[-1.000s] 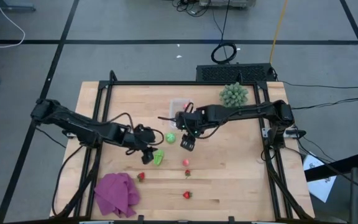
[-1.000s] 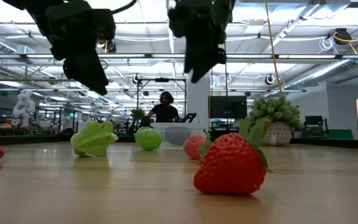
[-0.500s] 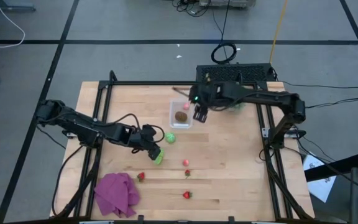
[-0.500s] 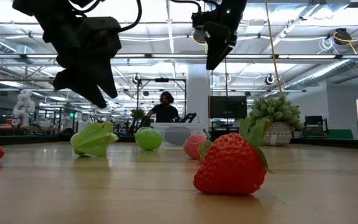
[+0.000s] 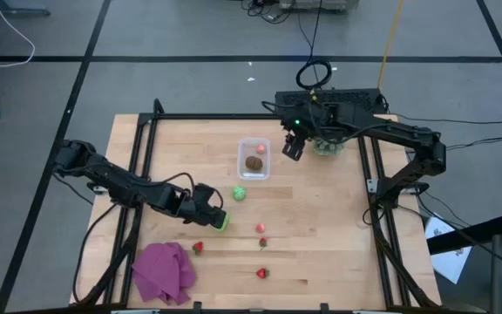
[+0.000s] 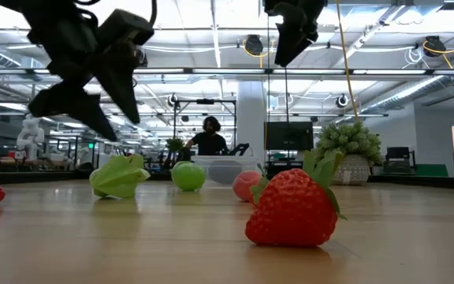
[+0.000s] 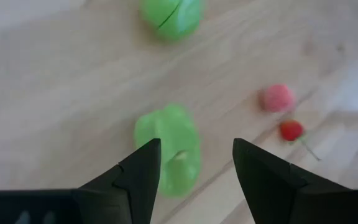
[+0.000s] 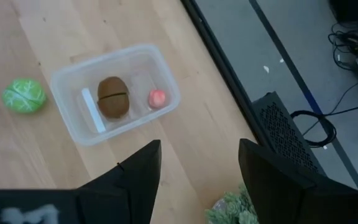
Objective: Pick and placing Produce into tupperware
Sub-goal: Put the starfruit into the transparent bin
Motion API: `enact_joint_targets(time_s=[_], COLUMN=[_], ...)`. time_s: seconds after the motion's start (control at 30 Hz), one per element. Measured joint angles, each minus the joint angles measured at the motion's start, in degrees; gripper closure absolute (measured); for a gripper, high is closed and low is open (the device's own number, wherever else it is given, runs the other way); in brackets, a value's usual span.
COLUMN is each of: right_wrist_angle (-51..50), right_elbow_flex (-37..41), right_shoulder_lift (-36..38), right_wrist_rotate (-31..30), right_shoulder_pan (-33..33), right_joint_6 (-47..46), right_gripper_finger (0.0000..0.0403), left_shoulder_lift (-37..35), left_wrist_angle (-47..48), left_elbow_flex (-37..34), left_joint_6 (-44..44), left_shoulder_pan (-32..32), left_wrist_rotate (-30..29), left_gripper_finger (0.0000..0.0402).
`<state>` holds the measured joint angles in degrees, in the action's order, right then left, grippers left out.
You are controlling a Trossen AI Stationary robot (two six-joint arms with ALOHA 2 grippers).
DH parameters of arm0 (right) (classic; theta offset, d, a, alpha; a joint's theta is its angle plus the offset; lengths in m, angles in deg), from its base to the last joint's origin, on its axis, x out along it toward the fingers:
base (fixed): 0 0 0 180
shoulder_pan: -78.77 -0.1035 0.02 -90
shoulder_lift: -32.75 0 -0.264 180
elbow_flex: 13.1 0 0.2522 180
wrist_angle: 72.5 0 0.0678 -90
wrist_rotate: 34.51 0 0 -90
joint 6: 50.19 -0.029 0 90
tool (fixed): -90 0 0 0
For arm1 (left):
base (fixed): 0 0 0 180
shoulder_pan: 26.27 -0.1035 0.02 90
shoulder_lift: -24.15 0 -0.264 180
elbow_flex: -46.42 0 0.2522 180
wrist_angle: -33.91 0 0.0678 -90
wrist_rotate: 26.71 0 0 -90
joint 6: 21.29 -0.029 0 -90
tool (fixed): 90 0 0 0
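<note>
Since half a second ago my right tool [image 5: 293, 146] has drawn back toward the upper right of the bench [image 5: 338, 227], clear of the tupperware [image 5: 254, 159]; my left tool [image 5: 214, 217] has edged lower toward the leafy green piece [image 5: 222, 220]. The left tool is open, its fingers [image 7: 138, 171] still above that piece, not clamped. The right tool is open and empty. The kiwi [image 8: 114, 97] and a pink piece [image 8: 157, 98] lie in the tupperware; the round green piece [image 5: 239, 193] sits just below it. Strawberries [image 5: 261, 273] lie lower centre.
</note>
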<state>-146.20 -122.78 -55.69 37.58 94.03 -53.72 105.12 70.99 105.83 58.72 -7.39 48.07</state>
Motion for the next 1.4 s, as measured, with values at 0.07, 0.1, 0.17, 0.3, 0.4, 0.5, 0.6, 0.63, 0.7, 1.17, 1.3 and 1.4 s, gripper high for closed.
enact_joint_targets(time_s=[0.07,0.1,0.17,0.3,0.4,0.5,0.6,0.63,0.7,1.17,1.3,1.4], right_wrist_angle=[-0.6,-1.2,-1.9,-1.4,-1.4,0.3,2.1,2.5,3.5,5.7,5.8,5.7], right_elbow_flex=[0.0,0.0,0.2,2.4,4.5,7.6,10.5,11.4,13.0,16.9,16.9,16.9], right_shoulder_lift=[0.1,0.1,0.0,0.1,0.0,0.1,0.0,0.0,0.0,0.0,0.0,0.0], right_wrist_rotate=[0.0,0.0,0.1,0.1,0.1,0.1,0.1,0.1,0.0,-0.2,-0.2,-0.2], right_shoulder_pan=[-0.1,-0.1,-0.1,-0.1,0.1,0.1,0.1,0.1,0.1,0.1,0.1,0.1], right_joint_6=[0.1,0.2,1.2,4.7,6.2,8.0,10.1,10.7,12.3,14.9,14.8,14.8], right_gripper_finger=[0.02,0.02,0.02,0.02,0.02,0.02,0.02,0.02,0.02,0.02,0.02,0.02], left_shoulder_lift=[2.2,3.5,6.3,10.5,13.4,16.4,19.1,19.9,21.4,21.9,20.7,20.9], left_wrist_angle=[-1.4,-2.7,-5.7,-3.7,3.4,9.4,14.1,15.3,17.7,20.3,21.1,24.7], left_elbow_flex=[0.0,0.0,0.1,5.9,12.1,17.6,22.0,23.0,24.5,25.2,25.2,25.1], left_joint_6=[3.7,5.5,7.4,7.7,7.4,6.6,6.6,6.7,7.2,11.1,11.9,13.6], left_shoulder_pan=[0.6,0.8,1.3,0.4,-0.9,-1.9,-2.7,-2.9,-3.2,-3.4,-3.4,-3.3], left_wrist_rotate=[0.0,0.1,0.3,0.6,0.4,1.1,2.3,2.8,3.8,4.9,4.3,6.6], left_gripper_finger=[0.0197,0.0197,0.0197,0.0197,0.0197,0.0197,0.0197,0.0197,0.0197,0.0197,0.0197,0.0197])
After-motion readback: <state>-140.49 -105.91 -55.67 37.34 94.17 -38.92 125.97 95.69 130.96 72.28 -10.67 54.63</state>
